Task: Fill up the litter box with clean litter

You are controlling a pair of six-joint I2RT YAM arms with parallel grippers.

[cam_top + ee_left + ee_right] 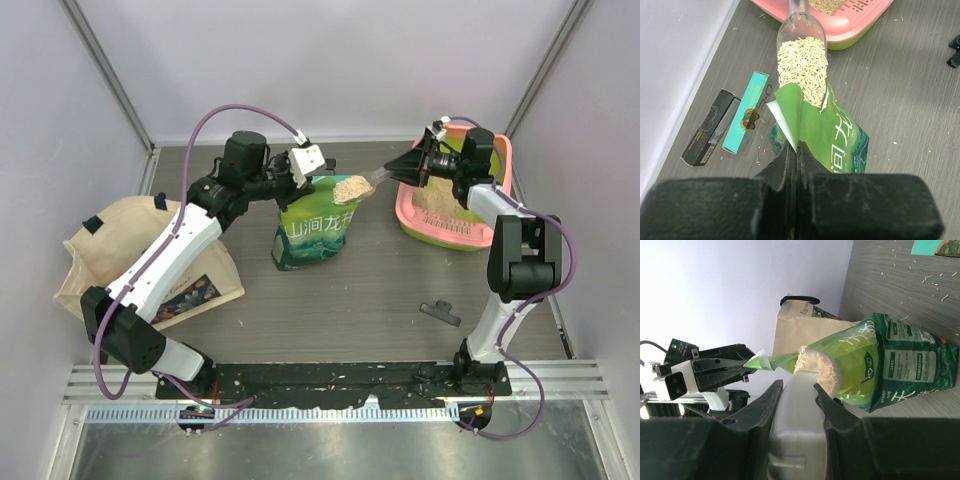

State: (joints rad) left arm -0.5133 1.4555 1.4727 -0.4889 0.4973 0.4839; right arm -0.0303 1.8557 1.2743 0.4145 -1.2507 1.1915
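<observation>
The green bag point(312, 232) stands upright on the table point(380, 300) in the middle of the top view. To its left, near the left edge, lies a beige tote bag point(130, 250), under the left arm. A small black clip point(440, 310) lies alone on the table at the lower right. In the left wrist view, a black box point(707, 127) and a teal box point(745, 117) lie side by side on the table to the left of the bag.

The litter box point(405, 207) is in the upper right of the top view, near the right wall. Its long axis runs roughly from the top to the bottom of the frame, and some pale litter already lies in the basin. The right arm hangs partly over it.

The left gripper point(305, 165) has its jaws pressed together on the upper edge of the green bag and holds the mouth up. The right gripper point(410, 165) pinches the handle of the clear scoop point(372, 180). The scoop lies nearly level, with its long axis across the frame. Its bowl points left at the mouth of the bag, and its handle points right toward the litter box. The clean litter point(352, 188) is heaped in the bowl. Whether the bowl touches the bag I cannot tell.
</observation>
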